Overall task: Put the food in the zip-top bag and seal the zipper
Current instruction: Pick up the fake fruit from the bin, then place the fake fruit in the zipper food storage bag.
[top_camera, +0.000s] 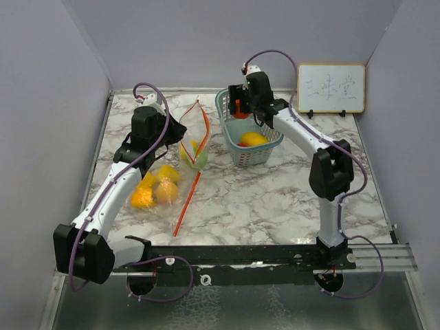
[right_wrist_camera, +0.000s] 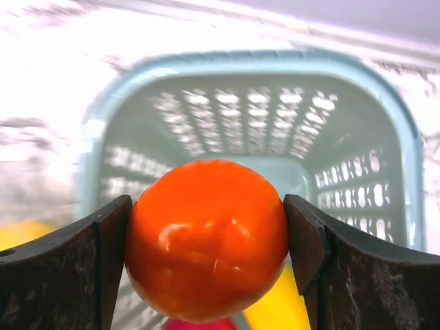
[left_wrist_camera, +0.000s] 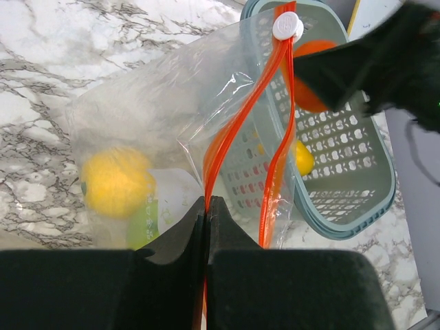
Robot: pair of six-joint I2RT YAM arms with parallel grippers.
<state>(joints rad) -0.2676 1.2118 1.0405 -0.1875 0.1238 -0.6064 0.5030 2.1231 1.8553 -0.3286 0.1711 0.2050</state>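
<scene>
**Top view**
- Bag (top_camera: 177, 199): clear zip-top bag left of the desk's centre, running from near the far edge toward the middle.
- Zipper (top_camera: 187, 203): orange, unsealed; mouth raised at the far end.
- Food already in: a yellow and green pair (top_camera: 196, 155), near the mouth.
- Food left: a yellow fruit (top_camera: 254, 139) and a red piece (top_camera: 243, 144) in the basket (top_camera: 251, 159), which stands toward the far edge, just right of the bag.
- Progress: loading judged not yet halfway; the last pieces and the sealing not yet done.
- Left gripper (top_camera: 182, 136): at the bag's mouth; spread not legible here.
- Right gripper (top_camera: 239, 110): above the basket's far-left corner, with an orange fruit (top_camera: 238, 108) in it.

**Left wrist view**
- Left gripper (left_wrist_camera: 207, 203): fingers pressed together, pinching one lip of the bag between them.
- Zipper tracks: parted; white slider (left_wrist_camera: 287, 26) at the far end.
- Contents: yellow fruit (left_wrist_camera: 115, 182) and a green piece (left_wrist_camera: 144, 223) visible through the film.

**Right wrist view**
- Right gripper (right_wrist_camera: 206, 230): fingers (right_wrist_camera: 103, 265) partly spread, one on each side of the orange fruit, both touching it.
- Below: basket floor, with yellow and red showing under the held fruit.
</scene>
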